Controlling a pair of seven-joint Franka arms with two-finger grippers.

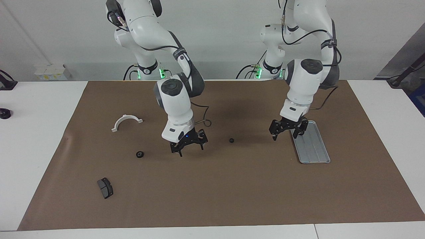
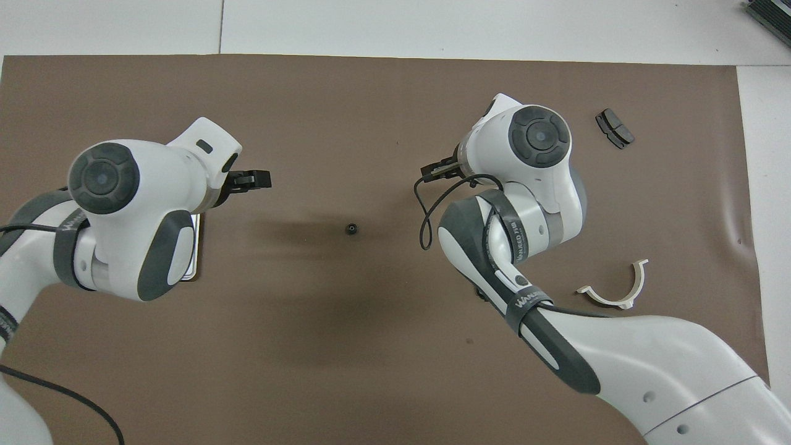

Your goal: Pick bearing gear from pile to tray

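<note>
I see one small black round gear (image 1: 231, 140) lying flat on the brown mat, alone, between the tray and the rest of the pile. A second black gear (image 1: 139, 154), slightly larger with a pale centre, lies flat toward the right arm's end of the worktop. Nearer the robots than that gear is the white plastic half-ring (image 1: 127, 122), lying flat. A dark grey brake pad (image 1: 105, 188) lies flat, farther from the robots than the second gear. I note the tray (image 1: 312, 147), silvery-grey, rectangular with rounded corners and lengthwise grooves, flat toward the left arm's end; I see no gear in its visible part.
</note>
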